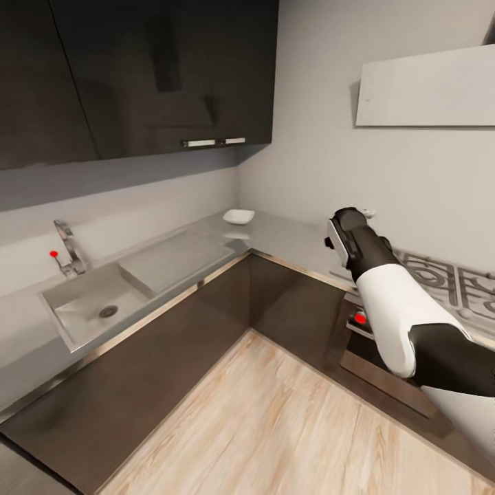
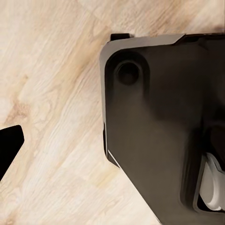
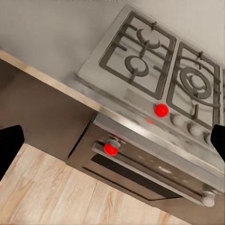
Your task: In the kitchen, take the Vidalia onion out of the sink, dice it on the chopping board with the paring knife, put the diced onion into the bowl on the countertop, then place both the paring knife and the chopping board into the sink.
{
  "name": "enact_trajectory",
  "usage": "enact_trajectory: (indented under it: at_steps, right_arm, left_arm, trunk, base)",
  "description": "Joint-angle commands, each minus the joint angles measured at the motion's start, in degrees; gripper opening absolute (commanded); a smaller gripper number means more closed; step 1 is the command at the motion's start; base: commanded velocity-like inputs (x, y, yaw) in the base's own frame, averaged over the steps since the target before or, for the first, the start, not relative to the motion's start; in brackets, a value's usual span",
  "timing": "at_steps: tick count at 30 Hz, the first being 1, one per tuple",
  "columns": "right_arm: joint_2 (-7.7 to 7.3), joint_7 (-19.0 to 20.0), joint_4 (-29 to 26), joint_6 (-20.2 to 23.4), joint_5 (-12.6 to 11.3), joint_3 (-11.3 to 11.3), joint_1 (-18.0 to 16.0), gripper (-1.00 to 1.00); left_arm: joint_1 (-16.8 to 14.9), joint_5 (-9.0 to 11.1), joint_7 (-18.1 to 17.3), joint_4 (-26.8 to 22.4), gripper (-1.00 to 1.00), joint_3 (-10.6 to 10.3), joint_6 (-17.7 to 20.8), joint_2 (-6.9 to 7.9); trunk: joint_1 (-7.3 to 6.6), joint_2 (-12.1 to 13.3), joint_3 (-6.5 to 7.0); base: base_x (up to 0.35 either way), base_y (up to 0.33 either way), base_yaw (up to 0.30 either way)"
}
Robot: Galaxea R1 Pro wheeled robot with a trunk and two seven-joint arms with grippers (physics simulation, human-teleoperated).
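Head view, sink (image 1: 82, 306) basin bare, bowl (image 1: 238, 216) contents unclear

**Inspector:** Position of the sink (image 1: 86, 306)?

**Assistant:** Left of the frame, set in the counter (image 1: 289, 237); tap (image 1: 69, 249) behind it, drainboard (image 1: 175, 260) to its right.

**Inspector:** The bowl (image 1: 238, 216)?

**Assistant:** Upper centre, on the counter at the corner, well apart from the sink.

**Inspector:** Right side?

**Assistant:** Hob (image 1: 447, 282) on the counter at right, oven (image 3: 140, 164) below it. The right arm (image 1: 385, 295) crosses before it. Wall cabinets (image 1: 137, 75) upper left; floor (image 1: 275, 426) at the bottom.
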Motion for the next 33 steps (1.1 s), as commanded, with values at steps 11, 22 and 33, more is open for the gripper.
enact_trajectory:
  at_steps: [11,22,33]
  right_arm:
    - [-1.79,13.4,-2.91,0.65,0.54,0.0,-0.07,1.0]
    - [-1.86,15.2,-4.75,0.76,0.51,0.14,-0.06,1.0]
    - [-1.65,17.53,-4.73,0.71,0.43,0.25,-0.06,1.0]
  left_arm:
    - [-0.09,0.18,0.11,0.24,1.0,-0.37,-0.36,-0.24]
    - [-0.08,0.18,0.11,0.22,1.0,-0.29,-0.36,-0.24]
    - [-0.08,0.19,0.11,0.16,1.0,-0.28,-0.36,-0.24]
  trunk:
    - [0.07,-0.12,-0.12]
    - [0.07,-0.12,-0.12]
    - [0.07,-0.12,-0.12]
  base:
    - [0.307,-0.115,0.0]
    - [0.282,-0.209,0.0]
    - [0.306,-0.071,0.0]
